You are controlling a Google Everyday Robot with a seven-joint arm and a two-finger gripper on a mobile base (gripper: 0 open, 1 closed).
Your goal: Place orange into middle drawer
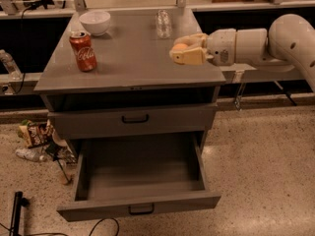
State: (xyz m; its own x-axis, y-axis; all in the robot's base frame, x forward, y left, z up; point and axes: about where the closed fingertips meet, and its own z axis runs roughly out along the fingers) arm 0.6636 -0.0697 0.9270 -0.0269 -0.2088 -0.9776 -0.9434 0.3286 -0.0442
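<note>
The orange sits between the tan fingers of my gripper, only its top showing. The gripper is shut on it and hovers just above the right part of the grey cabinet top, near its right front corner. My white arm reaches in from the right. The middle drawer is pulled wide open below, its inside bare, with a black bar handle on its front. The drawer front above it is shut.
A red cola can, a white bowl and a clear glass stand on the cabinet top. Snack bags and a bottle lie on the floor at the left. A black post stands at the bottom left.
</note>
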